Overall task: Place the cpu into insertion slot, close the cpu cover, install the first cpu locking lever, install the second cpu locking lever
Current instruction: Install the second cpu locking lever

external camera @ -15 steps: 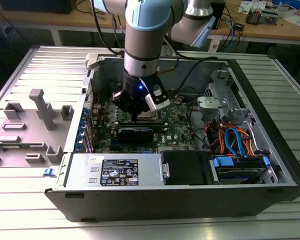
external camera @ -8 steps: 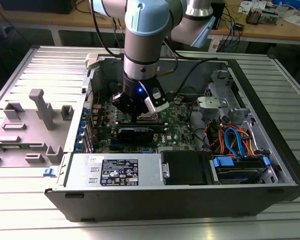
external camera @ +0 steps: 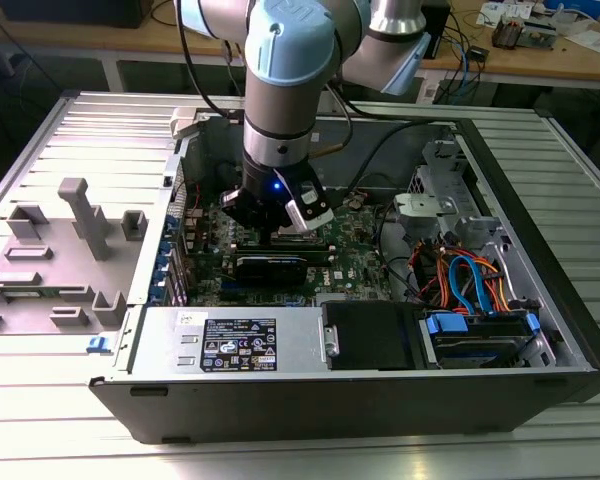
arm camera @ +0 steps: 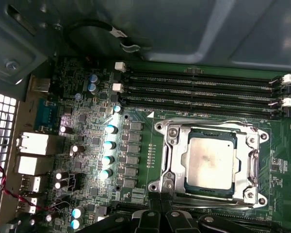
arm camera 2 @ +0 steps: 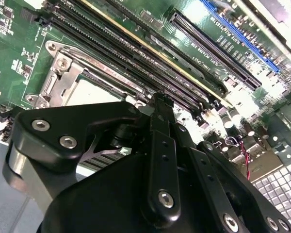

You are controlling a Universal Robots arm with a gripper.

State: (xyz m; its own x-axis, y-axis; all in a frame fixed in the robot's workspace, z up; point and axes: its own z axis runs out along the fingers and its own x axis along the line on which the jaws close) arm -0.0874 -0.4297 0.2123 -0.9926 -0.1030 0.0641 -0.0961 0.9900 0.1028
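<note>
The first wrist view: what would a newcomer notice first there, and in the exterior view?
In the first wrist view, the eye falls on the cpu, seated in the insertion slot with the cpu cover closed around it, beside the long black memory slots. In the exterior view, the arm reaches down into the open computer case.

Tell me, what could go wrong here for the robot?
The gripper hangs right at the edge of the cover, which lies closed over the cpu. A slip could scrape the chip or the green board. The memory slots sit close beside the socket, so a sideways bump might hit them.
</note>
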